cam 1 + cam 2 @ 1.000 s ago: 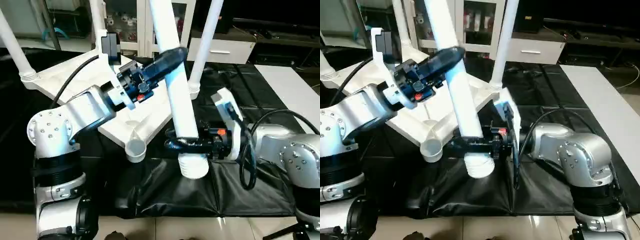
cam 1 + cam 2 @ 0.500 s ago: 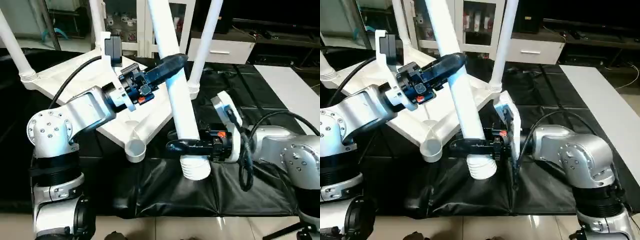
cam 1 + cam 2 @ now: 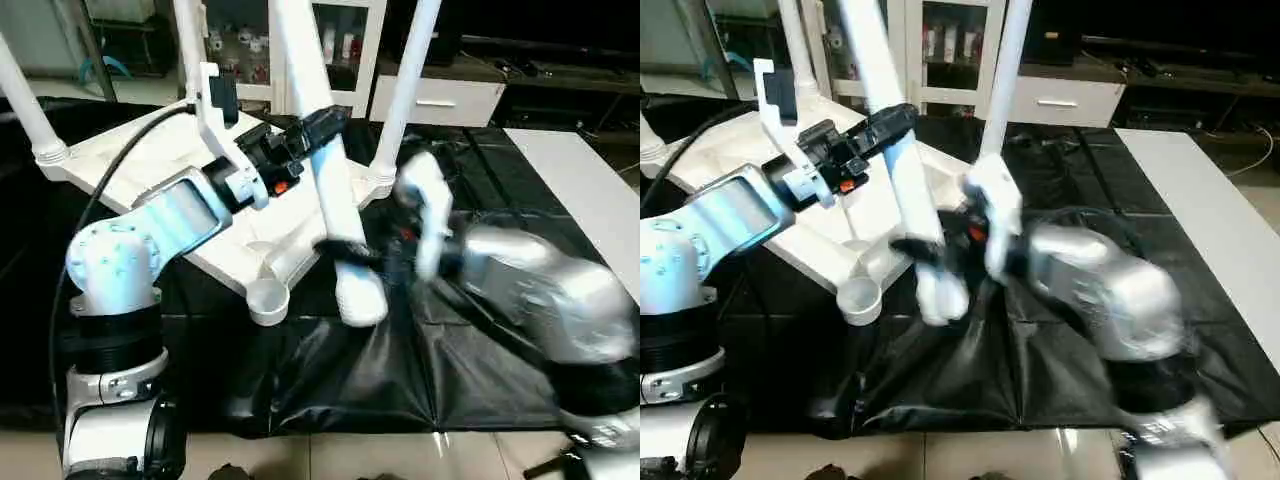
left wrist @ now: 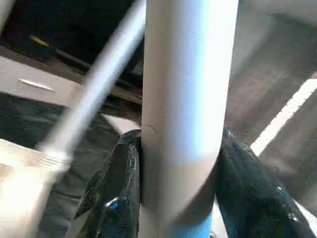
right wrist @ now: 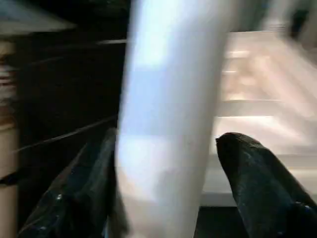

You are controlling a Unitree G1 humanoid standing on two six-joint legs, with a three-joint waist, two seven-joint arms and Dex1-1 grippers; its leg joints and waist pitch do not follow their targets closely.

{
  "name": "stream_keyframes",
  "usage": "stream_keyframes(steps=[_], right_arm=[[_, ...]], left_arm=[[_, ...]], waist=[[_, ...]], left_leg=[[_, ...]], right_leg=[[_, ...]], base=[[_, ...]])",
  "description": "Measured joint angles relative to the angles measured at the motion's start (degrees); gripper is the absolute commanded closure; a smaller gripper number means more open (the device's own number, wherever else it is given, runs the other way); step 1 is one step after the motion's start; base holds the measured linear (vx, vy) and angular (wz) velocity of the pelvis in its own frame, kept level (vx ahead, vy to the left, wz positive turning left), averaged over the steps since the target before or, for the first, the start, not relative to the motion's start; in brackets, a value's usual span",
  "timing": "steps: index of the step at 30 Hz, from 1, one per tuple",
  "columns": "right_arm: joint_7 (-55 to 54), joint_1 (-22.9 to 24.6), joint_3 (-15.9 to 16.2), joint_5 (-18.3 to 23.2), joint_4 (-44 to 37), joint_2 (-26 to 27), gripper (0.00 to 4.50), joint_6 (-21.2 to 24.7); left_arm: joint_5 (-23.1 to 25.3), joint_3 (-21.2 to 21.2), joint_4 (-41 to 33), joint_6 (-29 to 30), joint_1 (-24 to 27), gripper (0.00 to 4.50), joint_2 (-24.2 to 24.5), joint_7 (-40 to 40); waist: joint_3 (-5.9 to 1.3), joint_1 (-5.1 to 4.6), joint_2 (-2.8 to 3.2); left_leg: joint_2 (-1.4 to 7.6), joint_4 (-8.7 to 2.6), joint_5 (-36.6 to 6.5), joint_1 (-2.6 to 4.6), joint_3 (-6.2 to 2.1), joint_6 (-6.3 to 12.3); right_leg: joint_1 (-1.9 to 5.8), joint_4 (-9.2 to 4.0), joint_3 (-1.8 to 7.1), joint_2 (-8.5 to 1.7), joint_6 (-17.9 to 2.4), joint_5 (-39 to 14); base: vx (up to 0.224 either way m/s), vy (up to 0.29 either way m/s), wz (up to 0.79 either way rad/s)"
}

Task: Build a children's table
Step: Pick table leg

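The children's table lies upside down: its white tabletop [image 3: 130, 160] rests tilted on the black cover, with three legs [image 3: 408, 80] standing in corner sockets. The near corner socket [image 3: 266, 298] holds nothing. A fourth leg [image 3: 335, 210] leans steeply beside that socket, its ribbed end [image 3: 360, 300] low over the cover. My left gripper [image 3: 325, 120] is shut on this leg partway up; in the left wrist view both fingers [image 4: 119, 188] press its sides. My right gripper [image 3: 345, 250], blurred by motion, straddles the leg near its lower end, its fingers [image 5: 252, 183] slightly off the surface.
A black cover [image 3: 400, 370] drapes the work surface down to the tiled floor. A white cabinet with glass doors [image 3: 250, 40] and a white drawer unit [image 3: 440, 100] stand behind. A white slab [image 3: 590, 190] lies at the right.
The loose leg's lower end has swung left and up towards the tabletop. My right arm swept left with it and its fingers have spread. My left gripper tightened on the leg.
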Motion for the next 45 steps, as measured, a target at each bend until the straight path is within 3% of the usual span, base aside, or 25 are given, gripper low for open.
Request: stream_keyframes(steps=[7, 12, 20, 25, 32, 33, 34, 37, 42, 45], right_arm=[[-16.2, -4.8, 2.6, -9.8, 11.7, 10.4, 1.16, -4.6], [-20.7, -6.1, 4.5, -14.1, 16.4, 12.8, 1.42, -8.2], [-21.5, -6.7, 5.7, -16.8, 18.8, 14.9, 2.02, -11.4], [-21.7, -6.9, 5.8, -16.9, 18.8, 15.0, 2.51, -12.0], [-18.5, -6.9, 5.5, -16.3, 18.8, 14.3, 2.64, -13.2], [-17.7, -6.8, 5.3, -16.0, 18.8, 14.1, 2.64, -13.2], [-16.7, -6.8, 5.2, -15.9, 18.7, 13.8, 2.65, -13.2], [-11.7, -6.3, 4.9, -13.3, 17.7, 12.5, 2.65, -13.2], [3.5, -3.9, 4.9, -6.3, 11.3, 5.4, 2.65, -11.8], [9.4, -1.7, 4.6, -2.0, 7.6, 2.6, 2.66, -10.3]], left_arm=[[12.6, -7.3, -1.2, -7.4, -0.2, 2.73, -2.1, 3.5], [18.4, -11.3, -1.2, -10.1, -0.3, 2.73, -2.2, 5.3], [23.0, -11.9, -1.2, -12.5, -0.1, 2.73, -2.7, 6.3], [23.7, -12.0, -1.2, -13.5, -0.1, 2.73, -2.7, 6.2], [24.5, -12.2, -1.3, -14.3, -0.1, 2.73, -2.8, 6.3], [24.5, -12.2, -1.3, -14.3, -0.1, 2.73, -2.8, 6.3], [24.5, -12.1, -1.3, -14.3, -0.1, 2.18, -2.8, 6.2], [23.8, -10.9, -1.2, -13.8, -0.1, 2.05, -2.5, 5.3], [9.2, -3.3, -1.2, -5.9, 0.6, 1.61, -2.1, -2.8], [1.3, -1.5, -1.3, -0.8, 1.5, 1.26, -0.7, -7.1]], waist=[[0.0, -0.12, 0.0], [0.01, -0.52, 0.01], [0.02, -1.73, -0.06], [0.03, -1.91, -0.04], [0.03, -1.94, -0.04], [0.03, -1.95, -0.04], [0.04, -1.94, 0.0], [0.05, -1.95, 0.0], [0.06, -1.45, 0.01], [0.06, -1.28, 0.01]], left_leg=[[0.02, -0.01, 0.0, -0.06, 0.0, -0.01], [0.02, -0.04, 0.0, -0.07, 0.0, -0.02], [0.02, -0.04, 0.0, -0.07, 0.0, -0.02], [0.02, -0.04, 0.0, -0.07, 0.0, -0.02], [0.02, -0.04, 0.0, -0.06, 0.0, -0.02], [0.02, -0.04, 0.0, -0.06, 0.0, -0.02], [0.02, -0.03, 0.0, -0.05, 0.0, -0.02], [0.02, -0.03, 0.0, -0.06, 0.0, -0.02], [0.01, -0.02, 0.0, -0.06, 0.01, 0.01], [0.02, -0.02, 0.0, -0.03, 0.02, 0.02]], right_leg=[[-0.16, 0.01, -0.01, -0.02, 0.0, 0.0], [-0.18, 0.01, 0.0, -0.01, 0.1, -0.1], [-0.19, 0.03, 0.01, -0.01, 0.1, -0.1], [-0.19, 0.03, 0.01, 0.0, 0.1, -0.1], [-0.19, 0.05, 0.02, 0.0, 0.1, -0.1], [-0.19, 0.05, 0.02, 0.0, 0.1, -0.1], [-0.19, 0.05, 0.02, 0.0, 0.1, -0.1], [-0.18, 0.05, 0.02, 0.0, 0.0, 0.0], [-0.18, 0.02, 0.03, 0.0, -0.3, 0.1], [-0.16, 0.05, 0.03, 0.0, -0.3, 0.1]], base=[[0.0, 0.0, 0.0], [0.0, 0.0, 0.0], [0.0, 0.0, 0.0], [0.0, 0.0, 0.0], [0.0, 0.0, 0.0], [0.0, 0.0, 0.0], [0.0, 0.0, 0.0], [0.0, 0.0, 0.0], [0.0, 0.0, 0.0], [0.0, 0.0, 0.0]])
